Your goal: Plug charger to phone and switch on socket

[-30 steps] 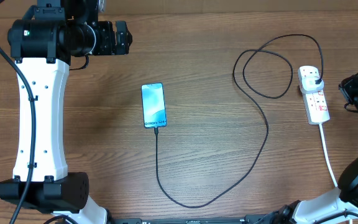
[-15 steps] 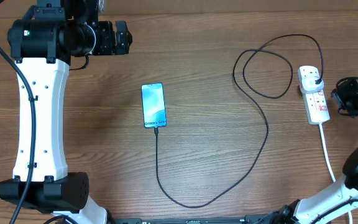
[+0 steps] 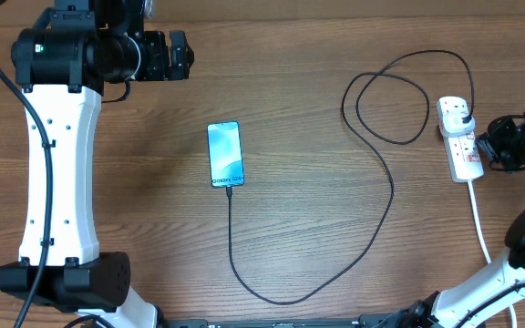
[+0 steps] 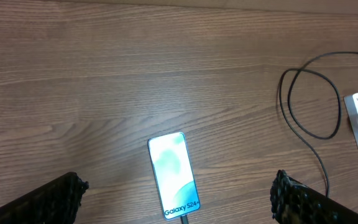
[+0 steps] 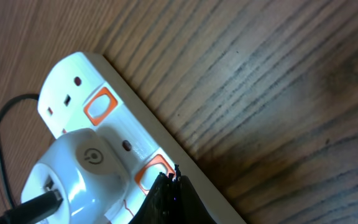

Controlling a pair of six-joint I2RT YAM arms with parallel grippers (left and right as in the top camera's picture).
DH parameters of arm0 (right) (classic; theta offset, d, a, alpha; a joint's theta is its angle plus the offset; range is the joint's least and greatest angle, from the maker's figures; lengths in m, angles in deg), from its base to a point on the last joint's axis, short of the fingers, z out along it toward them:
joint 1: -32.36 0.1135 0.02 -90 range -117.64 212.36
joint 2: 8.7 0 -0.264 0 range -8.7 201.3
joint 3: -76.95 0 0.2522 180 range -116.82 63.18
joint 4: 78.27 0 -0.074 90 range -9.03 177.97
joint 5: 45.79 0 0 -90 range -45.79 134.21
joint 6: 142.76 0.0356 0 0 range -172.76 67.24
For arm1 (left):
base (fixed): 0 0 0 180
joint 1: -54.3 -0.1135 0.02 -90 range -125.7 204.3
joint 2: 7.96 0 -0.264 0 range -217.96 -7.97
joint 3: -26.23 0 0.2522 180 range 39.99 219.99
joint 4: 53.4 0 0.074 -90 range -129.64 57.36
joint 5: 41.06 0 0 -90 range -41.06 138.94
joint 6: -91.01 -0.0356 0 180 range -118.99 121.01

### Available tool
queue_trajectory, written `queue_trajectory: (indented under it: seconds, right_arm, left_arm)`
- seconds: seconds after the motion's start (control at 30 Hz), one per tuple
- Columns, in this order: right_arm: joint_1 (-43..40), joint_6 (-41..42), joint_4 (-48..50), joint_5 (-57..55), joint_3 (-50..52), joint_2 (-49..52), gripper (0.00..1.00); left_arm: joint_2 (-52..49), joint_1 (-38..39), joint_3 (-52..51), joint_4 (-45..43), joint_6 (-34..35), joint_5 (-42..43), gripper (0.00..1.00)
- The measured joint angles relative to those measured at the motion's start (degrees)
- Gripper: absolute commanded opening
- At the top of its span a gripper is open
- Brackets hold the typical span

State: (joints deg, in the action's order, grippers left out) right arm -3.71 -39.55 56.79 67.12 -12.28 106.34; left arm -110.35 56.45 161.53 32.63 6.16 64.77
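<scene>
The phone [image 3: 226,154] lies screen up in the middle of the table, screen lit light blue; it also shows in the left wrist view [image 4: 173,173]. The black charger cable [image 3: 392,187] runs from the phone's near end in a long loop to a white plug head [image 3: 460,113] seated in the socket [image 3: 464,150]. My right gripper [image 3: 487,146] is shut, its tips touching the socket at an orange-red switch [image 5: 156,169] beside the plug head [image 5: 79,163]. My left gripper [image 3: 185,55] is open, high over the table's far left.
The socket's thick white cord [image 3: 481,228] runs toward the near right edge. The left arm's white body [image 3: 57,155] stands along the left side. Bare wooden tabletop [image 3: 317,137] lies between phone and socket.
My right gripper has come down beside the socket until its tips reach the socket's edge. The left arm, phone and cable have not moved.
</scene>
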Motion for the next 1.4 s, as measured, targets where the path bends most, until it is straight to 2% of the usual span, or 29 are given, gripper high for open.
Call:
queue_trajectory:
  seconds: [1.4]
  right_arm:
    - [1.77,-1.25,2.29,0.70,0.00,0.00,0.04]
  left_arm:
    - [0.00,0.00,0.00,0.00,0.00,0.00,0.99]
